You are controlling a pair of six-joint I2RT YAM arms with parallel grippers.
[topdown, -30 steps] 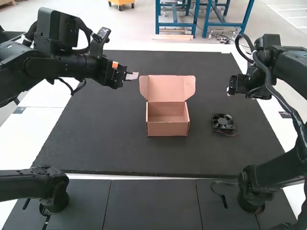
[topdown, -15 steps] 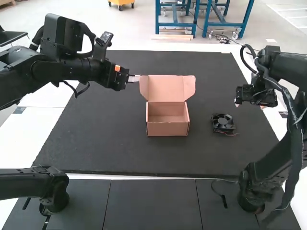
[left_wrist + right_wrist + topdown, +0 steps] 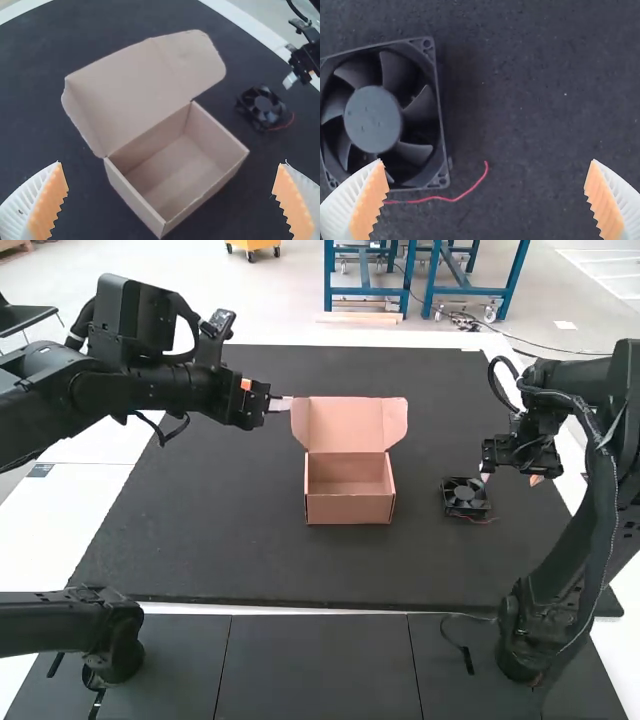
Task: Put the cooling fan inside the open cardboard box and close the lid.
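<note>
The brown cardboard box (image 3: 348, 498) stands open mid-mat, its lid (image 3: 348, 423) upright at the back; the inside is empty (image 3: 175, 170). The black cooling fan (image 3: 466, 497) lies flat on the mat to the box's right, trailing a thin red wire (image 3: 451, 193). My left gripper (image 3: 276, 402) hovers open by the lid's left upper corner, looking down on box and fan (image 3: 262, 107). My right gripper (image 3: 508, 470) hangs open just above and right of the fan (image 3: 375, 120), with one finger over the fan's edge and nothing held.
The black mat (image 3: 200, 510) covers most of the table, with bare room left of and in front of the box. White table margins (image 3: 60, 500) flank the mat. The right arm's gripper (image 3: 301, 70) shows beyond the fan in the left wrist view.
The right gripper has dropped down and swung in toward the fan. The left gripper barely moved, staying by the lid's corner.
</note>
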